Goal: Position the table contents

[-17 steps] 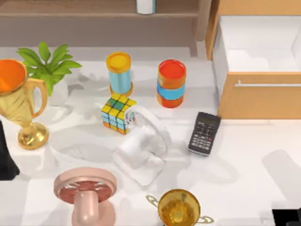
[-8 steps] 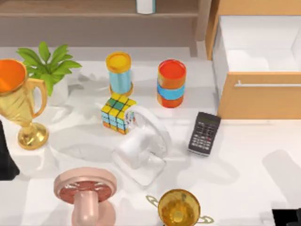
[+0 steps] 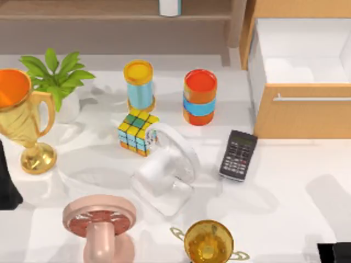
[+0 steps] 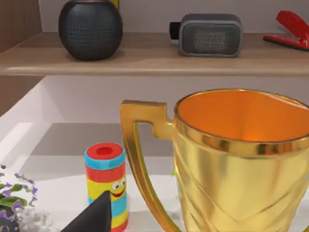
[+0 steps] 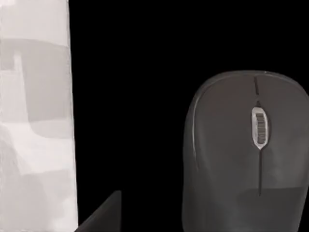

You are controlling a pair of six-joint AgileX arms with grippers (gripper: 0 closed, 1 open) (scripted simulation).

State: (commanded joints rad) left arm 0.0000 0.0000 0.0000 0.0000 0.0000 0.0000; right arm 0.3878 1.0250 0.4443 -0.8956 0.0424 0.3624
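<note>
The white table spans the top view, crowded from 9 to 6 o'clock: gold trophy at 9, colour cube and clear fan near centre, calculator toward 3. Both arms sit at the edges, left at 8 o'clock, right at 5; whether their fingers are spread cannot be told. A good first reach likely takes an outlying item such as the calculator, approached from the open side, avoiding the tall cups.

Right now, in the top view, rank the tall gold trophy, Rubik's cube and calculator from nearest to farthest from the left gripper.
1. Tall gold trophy, far left, beside the left gripper.
2. Rubik's cube, left of centre.
3. Calculator, right of centre.
</note>
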